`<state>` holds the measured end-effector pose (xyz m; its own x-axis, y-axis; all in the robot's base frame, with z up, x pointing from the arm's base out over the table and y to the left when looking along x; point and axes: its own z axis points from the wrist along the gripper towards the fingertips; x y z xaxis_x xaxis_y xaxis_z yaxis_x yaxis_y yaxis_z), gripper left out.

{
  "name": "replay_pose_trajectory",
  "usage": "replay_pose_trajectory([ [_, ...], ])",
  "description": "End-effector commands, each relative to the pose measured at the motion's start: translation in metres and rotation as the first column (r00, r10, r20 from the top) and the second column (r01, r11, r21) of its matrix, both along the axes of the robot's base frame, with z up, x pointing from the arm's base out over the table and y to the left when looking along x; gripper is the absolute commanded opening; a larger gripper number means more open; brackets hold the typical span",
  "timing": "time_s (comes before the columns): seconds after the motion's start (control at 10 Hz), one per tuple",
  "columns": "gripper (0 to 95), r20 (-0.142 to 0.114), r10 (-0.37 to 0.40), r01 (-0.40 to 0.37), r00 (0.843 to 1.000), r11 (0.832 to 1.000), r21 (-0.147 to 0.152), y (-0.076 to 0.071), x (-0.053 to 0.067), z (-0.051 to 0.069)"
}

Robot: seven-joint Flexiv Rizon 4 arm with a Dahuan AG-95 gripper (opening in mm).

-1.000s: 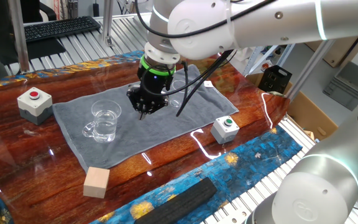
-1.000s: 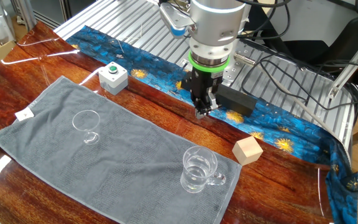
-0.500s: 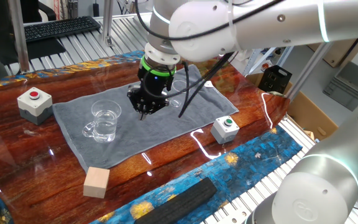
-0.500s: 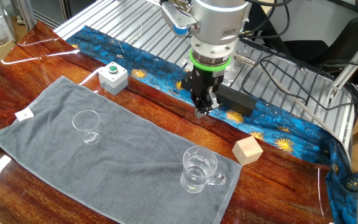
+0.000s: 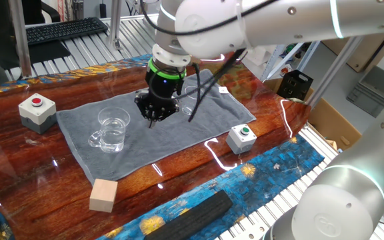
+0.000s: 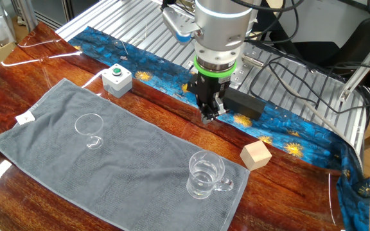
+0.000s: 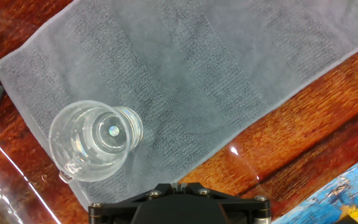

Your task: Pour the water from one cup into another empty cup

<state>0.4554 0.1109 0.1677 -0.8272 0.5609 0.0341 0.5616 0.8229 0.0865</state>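
Still | fingers (image 6: pixel 209 117) pressed together, empty, hanging above towel (image 6: pixel 127 154) | mug (image 6: pixel 205 176) unmoved

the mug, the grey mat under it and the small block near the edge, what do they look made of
The mug: clear glass by the look, see-through with bright glints, and a curved side handle. The grey mat: soft cloth, likely a towel, with a matte ribbed weave and a sewn tag. The small block: pale unfinished wood, probably; plain matte faces, grain too fine to see.
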Motion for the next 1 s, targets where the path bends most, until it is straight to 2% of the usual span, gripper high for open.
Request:
replay_pose_trajectory([
  [0.1,0.0,-0.005,0.003,-0.003,1.0,1.0,0.013,0.001,0.0017,-0.0003],
  [0.2,0.0,0.009,0.023,-0.023,1.0,0.999,0.023,0.001,0.0017,-0.0003],
  [0.4,0.0,0.047,0.095,-0.096,0.994,0.995,0.008,0.001,0.0017,-0.0003],
  [0.6,0.0,0.038,0.168,-0.168,0.985,0.986,0.004,0.001,0.0017,-0.0003],
  [0.7,0.0,0.041,0.217,-0.216,0.975,0.976,-0.02,0.001,0.0017,-0.0003],
  [0.8,0.0,0.035,0.257,-0.255,0.966,0.965,-0.056,0.001,0.0017,-0.0003],
  [0.9,0.0,0.012,0.276,-0.275,0.961,0.959,-0.068,0.001,0.0017,-0.0003],
  [1.0,0.0,0.003,0.294,-0.293,0.956,0.953,-0.071,0.001,0.0017,-0.0003],
])
